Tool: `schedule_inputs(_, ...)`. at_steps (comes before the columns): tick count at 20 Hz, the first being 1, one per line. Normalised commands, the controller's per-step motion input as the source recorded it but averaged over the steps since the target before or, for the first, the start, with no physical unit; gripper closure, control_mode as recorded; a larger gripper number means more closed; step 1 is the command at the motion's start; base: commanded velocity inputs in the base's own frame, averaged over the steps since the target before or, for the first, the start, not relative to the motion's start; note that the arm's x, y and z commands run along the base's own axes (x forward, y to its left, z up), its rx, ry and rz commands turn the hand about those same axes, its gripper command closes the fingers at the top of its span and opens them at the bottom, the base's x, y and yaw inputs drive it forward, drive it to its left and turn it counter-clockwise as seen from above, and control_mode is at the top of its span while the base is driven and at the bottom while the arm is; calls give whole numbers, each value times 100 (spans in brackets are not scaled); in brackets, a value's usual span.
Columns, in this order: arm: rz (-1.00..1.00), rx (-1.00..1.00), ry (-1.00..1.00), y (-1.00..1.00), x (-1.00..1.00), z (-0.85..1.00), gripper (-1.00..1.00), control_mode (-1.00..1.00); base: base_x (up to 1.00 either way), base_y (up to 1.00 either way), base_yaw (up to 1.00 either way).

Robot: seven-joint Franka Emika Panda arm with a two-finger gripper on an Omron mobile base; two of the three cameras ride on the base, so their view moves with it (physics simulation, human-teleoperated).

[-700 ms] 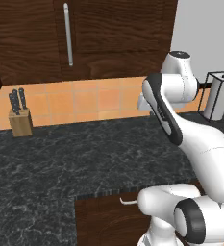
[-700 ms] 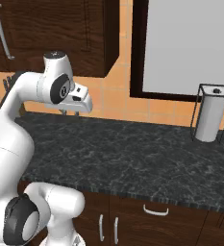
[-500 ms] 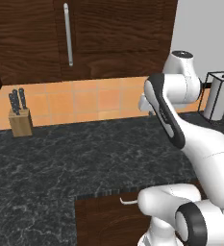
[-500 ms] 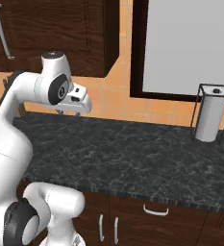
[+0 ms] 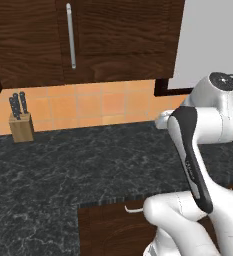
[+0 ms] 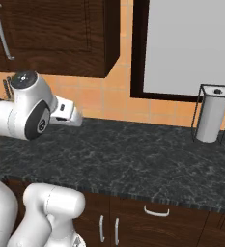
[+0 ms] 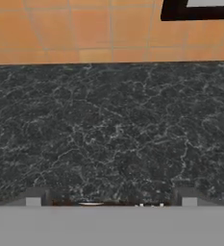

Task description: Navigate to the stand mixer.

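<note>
Kitchen: dark marble counter (image 5: pixel 63 170); orange tile backsplash (image 5: pixel 88 105); wood cabinets (image 5: pixel 113 40); knife block (image 5: pixel 20 125)

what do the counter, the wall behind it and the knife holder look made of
Counter: polished dark stone, likely granite or marble, judging by its pale veining. Wall: orange glazed tiles with visible grout lines. Knife block: light, plain wood, apparently matte.

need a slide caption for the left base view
Knife block on a dark marble counter under wood cabinets.
</note>
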Motion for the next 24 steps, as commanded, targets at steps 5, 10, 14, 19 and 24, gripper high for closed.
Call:
schedule_inputs(5, -4, 0, -10, -6, -14, 30, -100, -100, 0, 0, 0)
schedule_inputs(10, 0, 0, 0, -12, -3, 3, -100, 100, -37, -78, -11)
schedule_inputs(14, 0, 0, 0, 0, 0, 0, -100, 100, -22, -71, -62)
schedule_inputs(19, 0, 0, 0, 0, 0, 0, -100, 100, 0, -20, -93)
schedule_inputs(24, 0, 0, 0, 0, 0, 0, -100, 100, 0, -45, -87)
